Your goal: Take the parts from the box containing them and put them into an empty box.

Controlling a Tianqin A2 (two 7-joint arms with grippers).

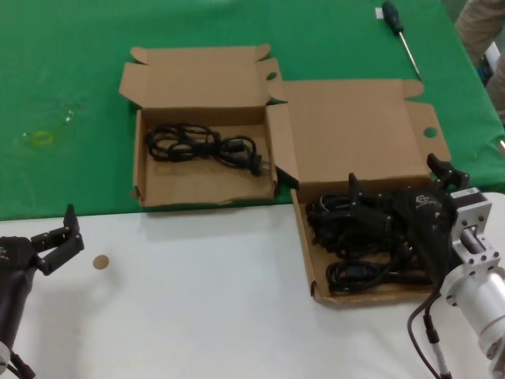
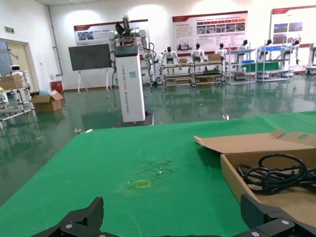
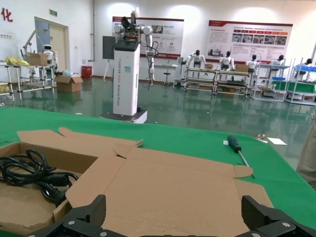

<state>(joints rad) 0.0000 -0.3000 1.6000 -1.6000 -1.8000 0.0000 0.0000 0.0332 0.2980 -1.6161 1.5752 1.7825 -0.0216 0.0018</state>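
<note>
The larger brown box [image 1: 319,268] with a broad plain lid [image 1: 355,130] holds several coiled black cable bundles [image 1: 355,237]. The smaller box [image 1: 158,185] with a wavy-edged flap holds one cable bundle [image 1: 203,145]. My right gripper [image 1: 394,175] is open and empty, hovering over the far part of the larger box's tray; the right wrist view shows its fingers [image 3: 91,212] spread over the plain lid [image 3: 173,187]. My left gripper [image 1: 54,229] is open and empty over the white table at the near left. The left wrist view shows the smaller box [image 2: 237,177] and its cable [image 2: 276,173].
A black-handled screwdriver [image 1: 398,24] lies on the green cloth at the far right and also shows in the right wrist view [image 3: 234,145]. A small brown disc [image 1: 100,262] lies on the white table. A yellowish mark [image 1: 39,138] is on the cloth at left.
</note>
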